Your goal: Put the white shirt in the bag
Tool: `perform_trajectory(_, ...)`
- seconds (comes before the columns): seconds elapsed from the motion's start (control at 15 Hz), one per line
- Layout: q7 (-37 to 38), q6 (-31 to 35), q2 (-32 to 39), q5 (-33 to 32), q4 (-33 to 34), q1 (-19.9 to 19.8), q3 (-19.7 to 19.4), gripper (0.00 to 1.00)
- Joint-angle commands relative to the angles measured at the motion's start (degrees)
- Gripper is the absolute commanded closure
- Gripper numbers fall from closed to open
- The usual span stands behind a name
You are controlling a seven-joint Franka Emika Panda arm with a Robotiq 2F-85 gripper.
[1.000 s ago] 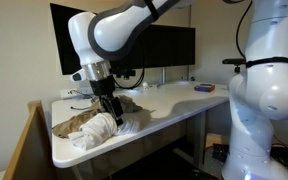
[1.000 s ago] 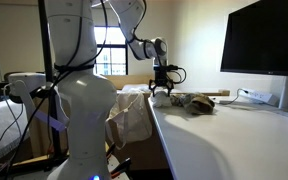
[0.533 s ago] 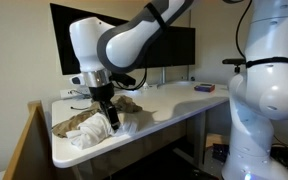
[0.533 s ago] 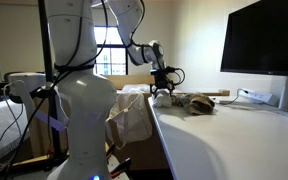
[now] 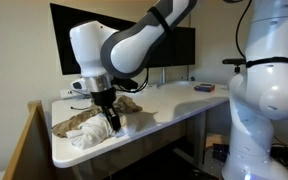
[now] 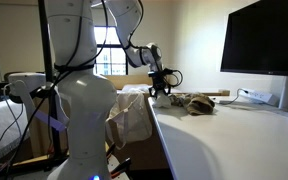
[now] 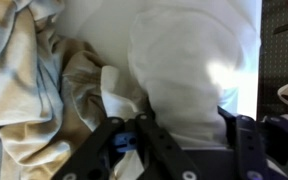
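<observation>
The white shirt [image 5: 92, 137] lies crumpled at the near end of the table [image 5: 174, 102], beside a tan cloth [image 5: 76, 120]. My gripper [image 5: 112, 122] is lowered onto it. In the wrist view the white shirt [image 7: 184, 65] bulges up between the two fingers of the gripper [image 7: 186, 120], and the jaws press against the fabric on both sides. In an exterior view the gripper [image 6: 160, 93] sits low on the shirt at the table's far end. A cream bag [image 6: 134, 118] stands open just off that end of the table.
A tan cloth [image 7: 24, 90] lies bunched right beside the shirt. A dark monitor [image 5: 164, 45] stands at the back of the table, with a small flat object [image 5: 203, 88] near it. A white robot body [image 5: 269, 90] stands close to the table.
The gripper has come down into the white shirt and its jaws have gone from wide open to about half open, still closing on the fabric. The arm shifted slightly along the table.
</observation>
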Motion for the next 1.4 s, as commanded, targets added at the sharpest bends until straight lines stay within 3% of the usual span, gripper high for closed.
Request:
perform_trajectory(0.0,3.7,0.8,-1.9,-3.3,-2.2,0.0,0.5,0.82)
perform_trajectory(0.27,8.5,-0.1,-5.4,-5.6,-2.8,0.3,1.4,0.87)
perform_trajectory(0.6,17.7,-1.1,-10.7,-8.3,-3.4,0.9,4.0,0.85)
perform_trajectory(0.93,24.6,-4.4,-16.6,-14.7,-5.8,2.4,9.3,0.85)
perform_trajectory(1.33,26.5,-12.3,-20.0,-24.2,-6.5,8.1,17.5,0.85)
